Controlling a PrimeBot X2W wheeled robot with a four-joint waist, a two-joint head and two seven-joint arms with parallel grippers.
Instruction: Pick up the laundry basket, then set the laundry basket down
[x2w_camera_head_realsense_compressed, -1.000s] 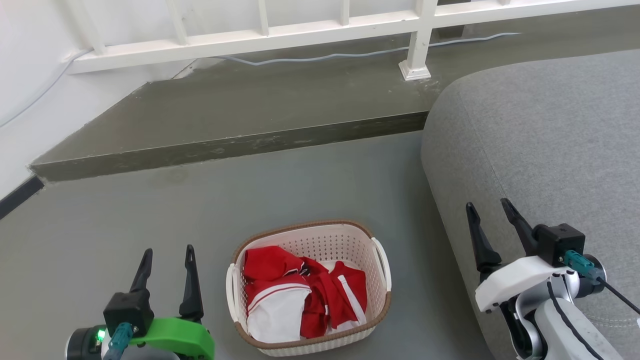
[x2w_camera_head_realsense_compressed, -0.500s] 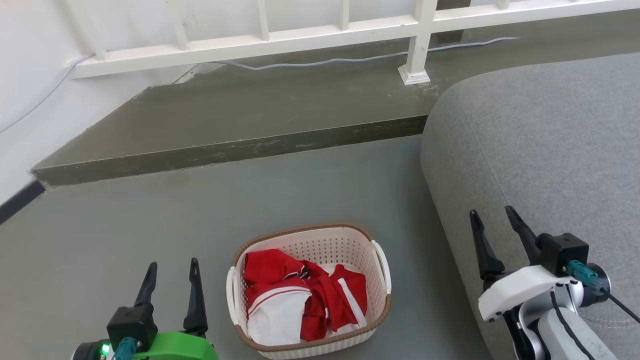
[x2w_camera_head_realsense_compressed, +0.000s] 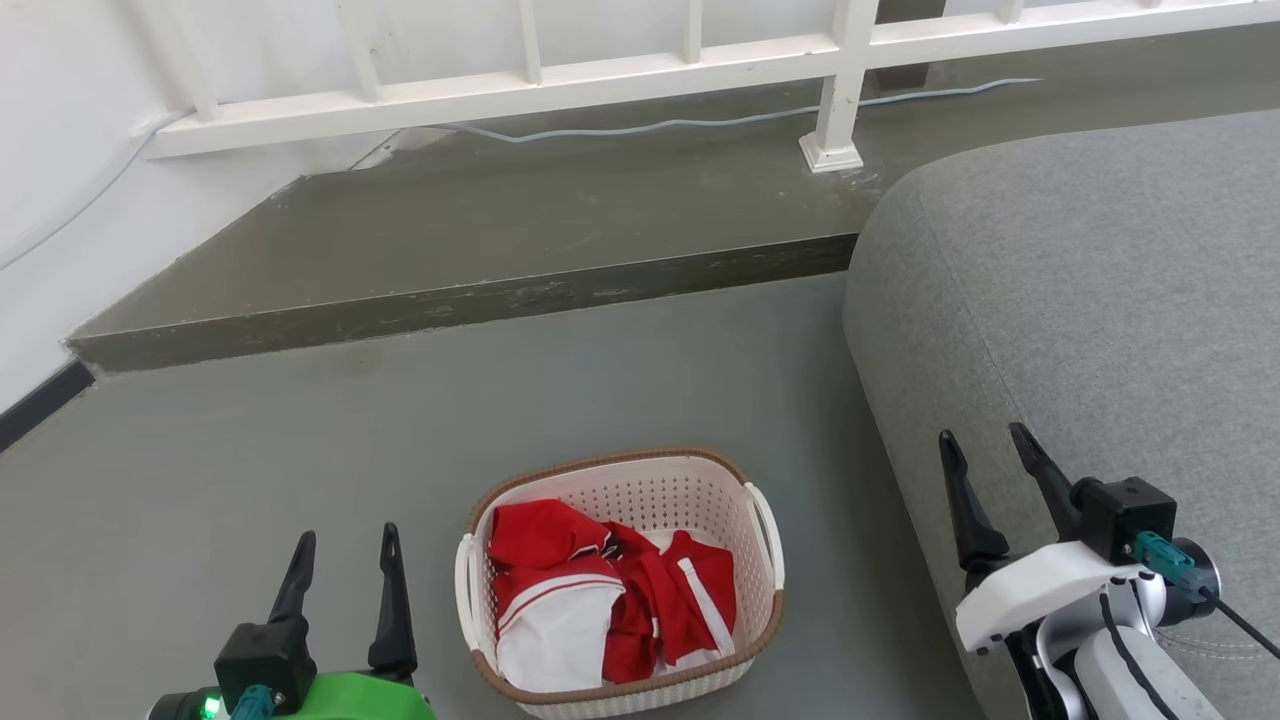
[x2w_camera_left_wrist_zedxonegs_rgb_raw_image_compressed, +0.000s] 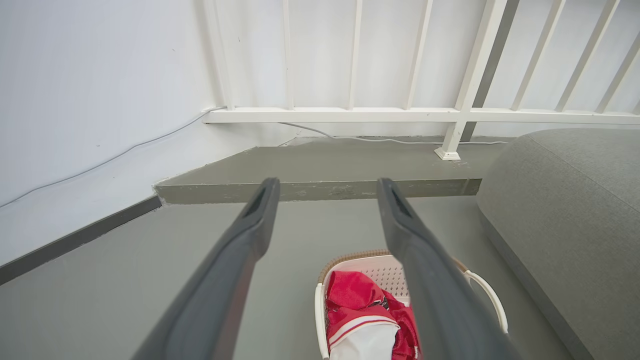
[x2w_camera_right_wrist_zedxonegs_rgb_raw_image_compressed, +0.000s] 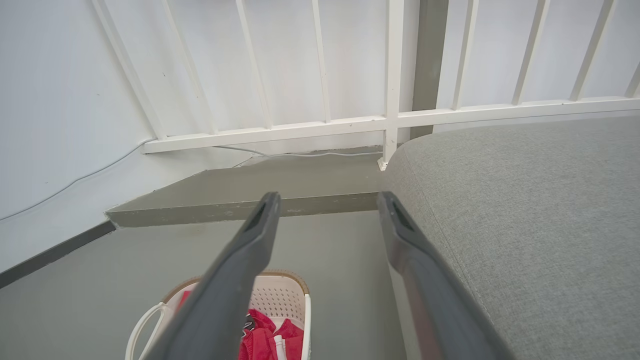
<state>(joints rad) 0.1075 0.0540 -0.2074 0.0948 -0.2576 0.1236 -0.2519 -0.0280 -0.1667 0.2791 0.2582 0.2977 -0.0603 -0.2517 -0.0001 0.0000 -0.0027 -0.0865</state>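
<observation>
A: Where was the laundry basket (x2w_camera_head_realsense_compressed: 650, 497)?
B: On the floor (x2w_camera_head_realsense_compressed: 300, 450) between the arms, red clothes (x2w_camera_head_realsense_compressed: 560, 540) inside. Left gripper (x2w_camera_head_realsense_compressed: 348, 540) and right gripper (x2w_camera_head_realsense_compressed: 981, 435) stood clear of it, jaws spread, empty.
A: Risk?
B: Uneven holds on the loop handles (x2w_camera_head_realsense_compressed: 771, 532) could have tilted it, spilling clothes. Right arm might have grazed the sofa (x2w_camera_head_realsense_compressed: 1100, 300).

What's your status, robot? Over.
Left hand open, right hand open, both empty. Basket on floor between them, untouched, clothes inside. Sofa close beside right hand.
</observation>
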